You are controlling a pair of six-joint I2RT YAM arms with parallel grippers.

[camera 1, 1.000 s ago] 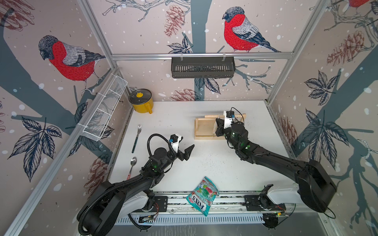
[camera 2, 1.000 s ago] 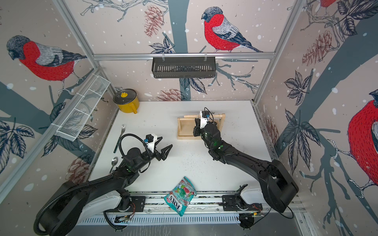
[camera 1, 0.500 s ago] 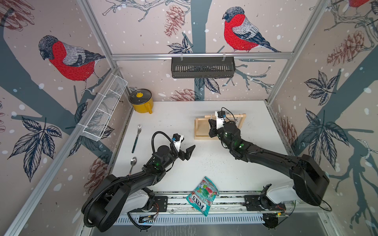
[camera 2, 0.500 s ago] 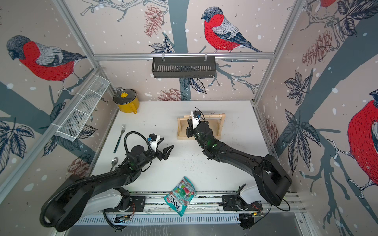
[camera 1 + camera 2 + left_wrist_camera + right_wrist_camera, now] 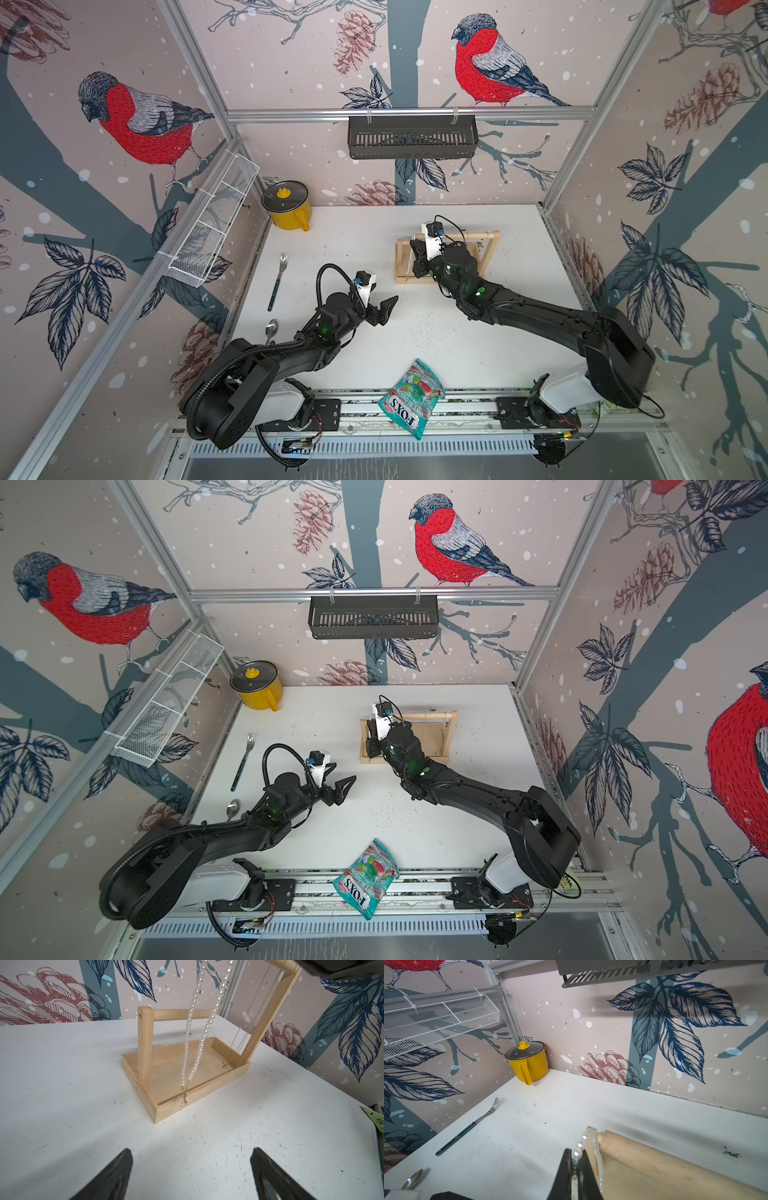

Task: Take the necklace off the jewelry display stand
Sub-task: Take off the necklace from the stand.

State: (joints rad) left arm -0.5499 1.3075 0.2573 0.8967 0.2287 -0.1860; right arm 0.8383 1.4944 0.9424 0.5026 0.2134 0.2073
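Note:
The pale wooden jewelry display stand (image 5: 487,257) (image 5: 447,737) stands at the table's back right. My right gripper (image 5: 415,253) (image 5: 371,739) (image 5: 576,1156) is at the left end of its crossbar (image 5: 654,1163), shut on the white pearl necklace (image 5: 578,1152). The strand runs from the jaws over the very tip of the dowel. In the left wrist view the necklace (image 5: 190,1016) hangs down from above, its clasp dangling over the tray's front rim (image 5: 218,1082). Thin gold chains (image 5: 239,1043) hang by the other post. My left gripper (image 5: 384,311) (image 5: 343,789) (image 5: 191,1153) is open over bare table, short of the stand.
A yellow lidded pot (image 5: 286,205) sits in the back left corner. A fork (image 5: 277,282) and a spoon (image 5: 271,330) lie along the left edge. A candy bag (image 5: 411,397) lies at the front edge. A mesh basket (image 5: 212,220) and a black rack (image 5: 411,137) hang on the walls.
My right gripper has slid left along the crossbar to its left end, taking the pearl necklace with it. The left gripper has edged slightly towards the stand.

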